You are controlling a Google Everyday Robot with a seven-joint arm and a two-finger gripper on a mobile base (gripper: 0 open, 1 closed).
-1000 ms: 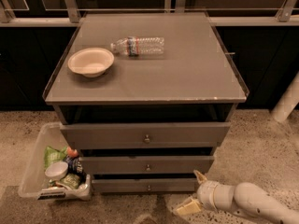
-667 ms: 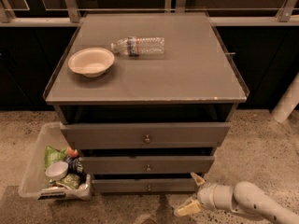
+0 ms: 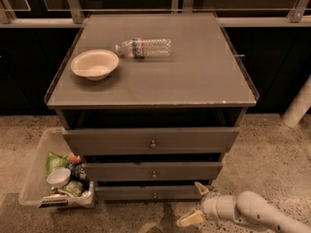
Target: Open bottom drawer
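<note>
Bottom drawer (image 3: pixel 121 193) sits lowest in the grey cabinet (image 3: pixel 112 141) — thin front, tiny knob (image 3: pixel 155 194) dead centre. The end effector (image 3: pixel 195 204) hovers just right of it, low over the speckled floor (image 3: pixel 272 149), fingers spread apart, gripping nothing. Up on the surface (image 3: pixel 194 76) — a bowl (image 3: pixel 95 63) and a bottle (image 3: pixel 143 47) on its side. A clear bin (image 3: pixel 39 159) stands left.

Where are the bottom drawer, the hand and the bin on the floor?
bottom drawer (image 3: pixel 126 193): camera view, on its front panel, left of the knob.
hand (image 3: pixel 195 204): camera view, midway between its open fingertips, just right of the drawer front.
bin (image 3: pixel 35 174): camera view, on its clear left wall.
</note>
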